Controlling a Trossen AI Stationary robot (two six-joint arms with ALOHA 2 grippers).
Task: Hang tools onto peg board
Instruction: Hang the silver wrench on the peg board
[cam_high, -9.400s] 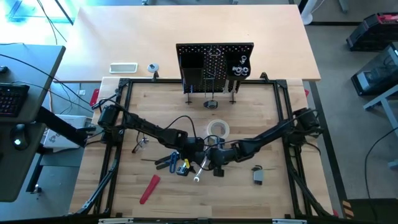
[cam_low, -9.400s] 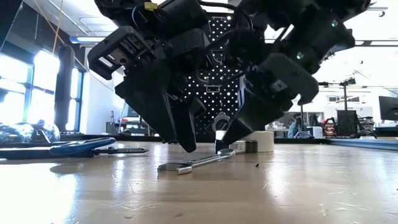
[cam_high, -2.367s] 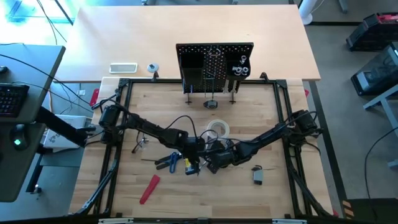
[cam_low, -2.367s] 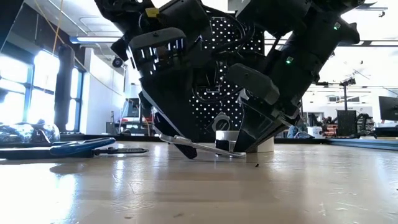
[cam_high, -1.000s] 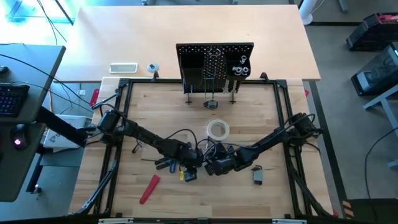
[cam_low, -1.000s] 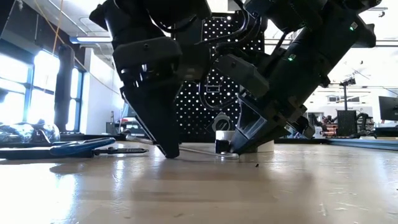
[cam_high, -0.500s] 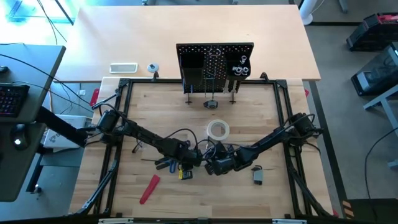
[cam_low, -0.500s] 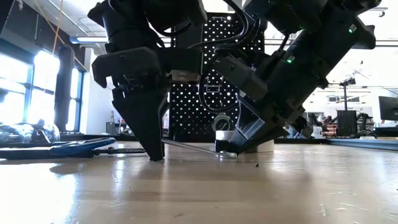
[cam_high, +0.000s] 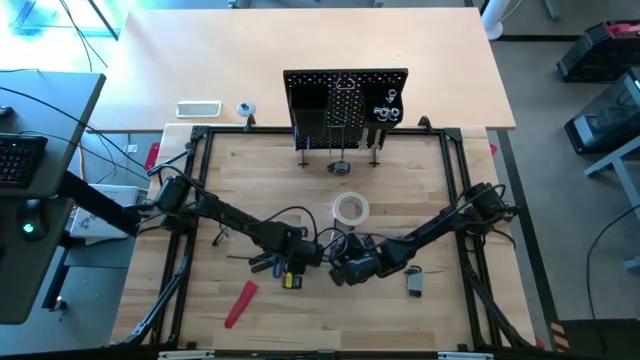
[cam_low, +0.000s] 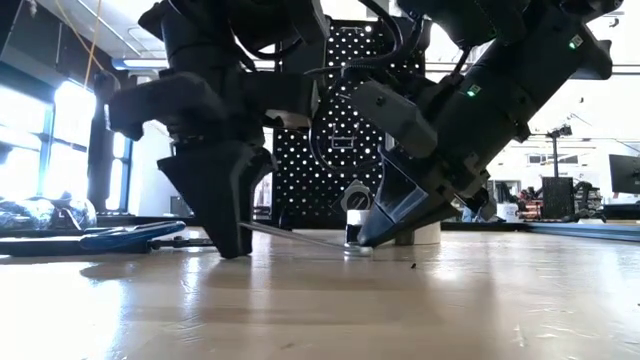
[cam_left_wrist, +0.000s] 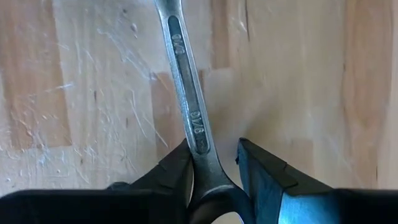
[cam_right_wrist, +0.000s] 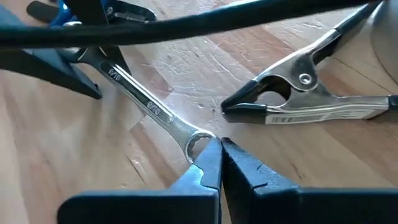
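Note:
A silver wrench (cam_right_wrist: 146, 102) lies between my two grippers at mid-table, in front of the black peg board (cam_high: 345, 105). In the low view the wrench (cam_low: 295, 237) slopes, with its left end raised and its right end on the wood. My left gripper (cam_left_wrist: 211, 168) is shut on the raised end. My right gripper (cam_right_wrist: 216, 152) is shut, with its tips at the wrench's ring end. Blue-handled pliers (cam_high: 268, 262) lie beside my left gripper. A red-handled tool (cam_high: 240, 303) lies nearer the front. A white tape roll (cam_high: 350, 208) lies behind the grippers. My left gripper pinches the wrench's shaft (cam_left_wrist: 200, 146) between its two fingers, just where it widens into the head. The fingers point down at the table and lie across the wrench. That end is lifted off the wood and the far end rests on it. My right gripper's shut fingertips (cam_right_wrist: 210, 155) touch the wrench's ring end (cam_right_wrist: 198, 142), slanting down from the table's right. The ring end rests on the table.
A silver spring clamp with black tips (cam_right_wrist: 298, 99) lies close to my right gripper. A small grey object (cam_high: 415, 283) lies to the right of it. The peg board stands upright at the far edge with bins and hooks. Bare wood lies toward the near edge.
My left gripper has gone toward the table's left edge along the wrench and has raised that end off the wood. The ring end has stayed on the table. My right gripper has tilted but hardly shifted at the ring end.

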